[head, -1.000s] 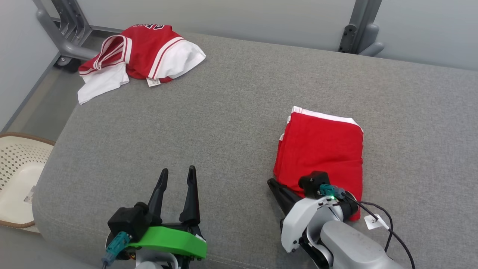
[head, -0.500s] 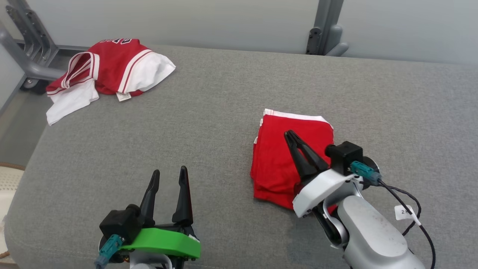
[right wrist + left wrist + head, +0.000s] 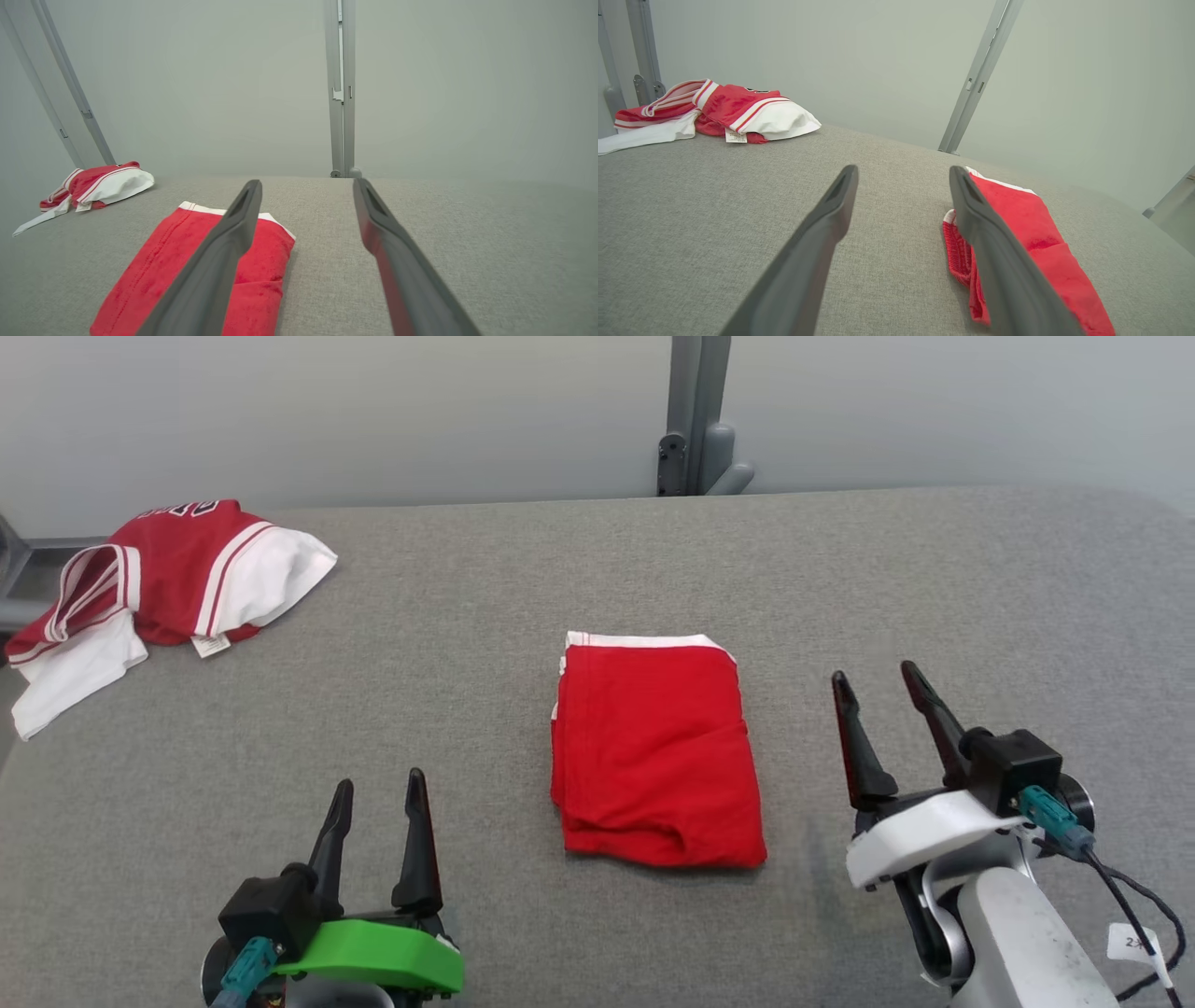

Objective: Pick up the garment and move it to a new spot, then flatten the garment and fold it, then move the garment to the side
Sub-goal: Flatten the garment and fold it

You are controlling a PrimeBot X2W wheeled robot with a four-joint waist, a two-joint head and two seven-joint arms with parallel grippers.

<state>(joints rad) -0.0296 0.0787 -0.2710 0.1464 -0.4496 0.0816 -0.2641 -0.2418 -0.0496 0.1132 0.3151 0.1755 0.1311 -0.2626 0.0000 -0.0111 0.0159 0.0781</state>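
From the left: crumpled jersey heaped at a far corner of the tabletop, left tool gaping and empty, folded garment flat at centre, seemingly awaiting the sideways move, right tool spread wide beside it, gripping nothing.

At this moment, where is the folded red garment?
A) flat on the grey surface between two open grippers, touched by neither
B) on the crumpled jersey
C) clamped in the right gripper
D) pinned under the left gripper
A: the folded red garment lies on the grey surface, with the left gripper and right gripper both open and clear of it.
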